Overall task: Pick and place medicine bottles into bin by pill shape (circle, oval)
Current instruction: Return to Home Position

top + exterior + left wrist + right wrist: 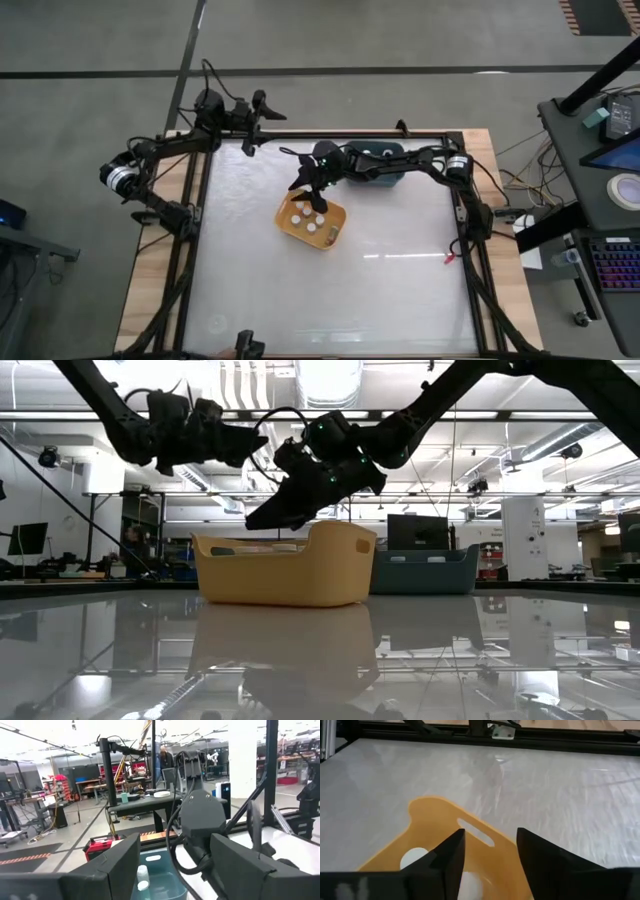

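Observation:
The orange-yellow tub (335,216) stands mid-table and holds several white-capped bottles (310,222). My right gripper (308,194) hovers over the tub's far-left end, open and empty. In the right wrist view its fingers (490,857) stand above the tub wall (432,815), with white caps (414,858) below. The dark teal tub (425,568) stands behind the orange one, mostly under my right arm; two white-capped bottles (142,876) show in it. My left gripper (260,120) is open and empty, raised at the table's far-left edge.
A black frame (330,135) runs round the white table top. A small red thing (450,258) lies by the right rail. Bare table stretches from the orange tub to the near edge (330,300).

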Tool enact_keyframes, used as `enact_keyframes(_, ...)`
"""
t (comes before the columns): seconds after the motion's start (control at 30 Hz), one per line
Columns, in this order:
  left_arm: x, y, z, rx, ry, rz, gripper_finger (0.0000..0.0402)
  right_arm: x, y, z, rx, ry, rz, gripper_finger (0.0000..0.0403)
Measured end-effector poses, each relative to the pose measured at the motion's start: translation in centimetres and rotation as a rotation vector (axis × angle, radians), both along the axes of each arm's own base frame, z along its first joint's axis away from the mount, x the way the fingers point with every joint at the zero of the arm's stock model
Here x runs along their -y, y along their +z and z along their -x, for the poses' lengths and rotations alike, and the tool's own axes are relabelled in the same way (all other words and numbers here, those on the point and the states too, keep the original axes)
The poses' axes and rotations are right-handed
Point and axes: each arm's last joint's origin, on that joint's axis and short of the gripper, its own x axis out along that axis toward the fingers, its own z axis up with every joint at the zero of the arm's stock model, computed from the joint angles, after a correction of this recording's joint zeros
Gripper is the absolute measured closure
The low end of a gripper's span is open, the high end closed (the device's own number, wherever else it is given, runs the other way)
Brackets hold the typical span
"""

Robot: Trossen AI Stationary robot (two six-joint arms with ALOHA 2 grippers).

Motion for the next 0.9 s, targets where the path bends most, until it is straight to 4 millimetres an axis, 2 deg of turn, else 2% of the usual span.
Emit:
enact_keyframes(0.2,0.8,0.8,-0.1,0.005,-0.021,0.032,0.0176,0.0,0.0,0.2,-0.019,-0.001,-0.007,0.0213)
enact_keyframes(0.43,3.1,0.7,-1.6,-0.006,-0.117,0.072,0.0176,-0.7,2.3,1.4,-0.061,0.02,0.007,0.0209)
enact_keyframes(0.67,8.2,0.1,-3.3,0.024,-0.146,0.105,0.0176,-2.3,4.4,4.6,-0.047,0.044,0.035,0.0209)
enact_keyframes(0.9,14.3,0.6,-2.9,0.107,-0.135,0.091,0.0179,-4.2,5.3,8.8,0.029,0.012,0.079,0.0212)
